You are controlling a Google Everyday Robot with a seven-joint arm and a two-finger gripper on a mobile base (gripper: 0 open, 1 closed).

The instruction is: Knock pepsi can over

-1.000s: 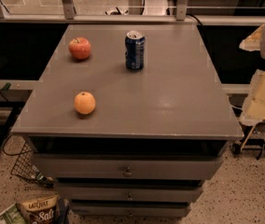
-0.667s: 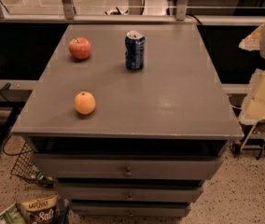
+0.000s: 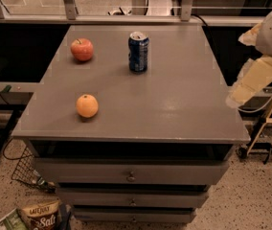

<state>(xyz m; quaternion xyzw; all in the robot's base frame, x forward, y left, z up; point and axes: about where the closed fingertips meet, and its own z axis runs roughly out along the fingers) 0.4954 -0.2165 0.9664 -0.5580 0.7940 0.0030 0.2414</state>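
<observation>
Gripper point(image 3: 250, 83), pale cream, hangs off right edge of grey cabinet top point(image 3: 184, 104), well apart from can; open and empty. Pepsi can point(image 3: 138, 51) stands upright near back centre. Open grey surface lies between gripper and can. Red apple point(image 3: 82, 50) near can's left; orange point(image 3: 87, 106) front left. Drawers point(image 3: 131, 174) below; salt bag point(image 3: 41, 215) on floor.

Grey table top point(image 3: 174, 95), three things on it. The pepsi can point(image 3: 138, 51) stands upright toward the back, near the middle. An apple point(image 3: 82, 50) sits to its left, well apart, with an orange point(image 3: 87, 106) nearer the front left. The gripper point(image 3: 248, 85) hangs beyond the right edge.
</observation>
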